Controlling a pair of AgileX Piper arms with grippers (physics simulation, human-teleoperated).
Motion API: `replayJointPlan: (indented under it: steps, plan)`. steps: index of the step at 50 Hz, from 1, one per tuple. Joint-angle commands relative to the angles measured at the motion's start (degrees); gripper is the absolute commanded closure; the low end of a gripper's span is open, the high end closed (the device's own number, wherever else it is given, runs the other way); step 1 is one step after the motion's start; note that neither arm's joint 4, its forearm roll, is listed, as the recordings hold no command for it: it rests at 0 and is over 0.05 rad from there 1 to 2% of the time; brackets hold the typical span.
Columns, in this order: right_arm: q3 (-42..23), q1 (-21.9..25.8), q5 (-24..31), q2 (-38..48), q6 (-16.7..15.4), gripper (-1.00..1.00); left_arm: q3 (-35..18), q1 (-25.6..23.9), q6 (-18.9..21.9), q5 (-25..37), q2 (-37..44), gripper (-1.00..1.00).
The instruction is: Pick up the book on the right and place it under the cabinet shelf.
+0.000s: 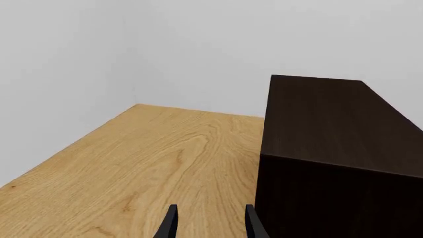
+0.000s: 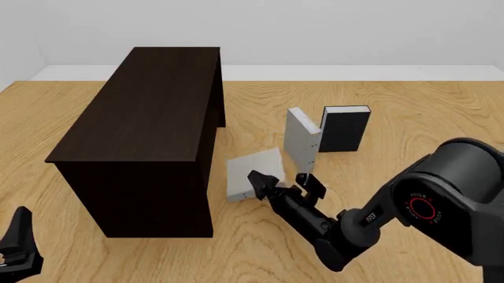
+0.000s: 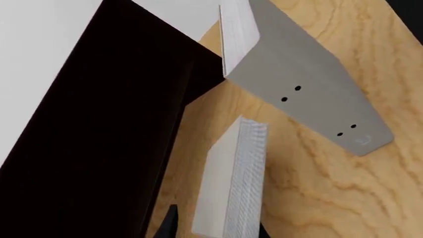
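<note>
The book [image 2: 254, 170], thin and light grey with a white page edge, lies tilted close beside the right end of the dark brown cabinet shelf [image 2: 150, 106]. My right gripper [image 2: 284, 181] reaches toward it from the near right. In the right wrist view the book [image 3: 228, 183] runs between the right gripper's [image 3: 215, 230] spread fingers, with a strip of table showing between one finger and the cover. My left gripper [image 2: 18, 244] is open at the near left corner. In the left wrist view the left gripper [image 1: 210, 225] holds nothing, with the cabinet shelf [image 1: 337, 139] beside it.
A second grey book [image 2: 301, 140] stands upright just beyond the right gripper, also in the right wrist view [image 3: 310, 94]. A black-covered book [image 2: 345, 128] stands to its right. The wooden table [image 2: 441, 118] meets white walls at the back and left.
</note>
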Motion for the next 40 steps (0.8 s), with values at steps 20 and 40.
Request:
replayJointPlan:
  steps: [20,40]
  plan:
    - [2.1,-2.5,8.2,-0.1,-1.6,-1.0,-0.1,0.0,0.0,0.1,0.0,-1.0]
    - [6.8,-4.4,9.6,-2.6,-4.6,-1.0,-0.1,0.0,0.0,0.1,0.0,-1.0]
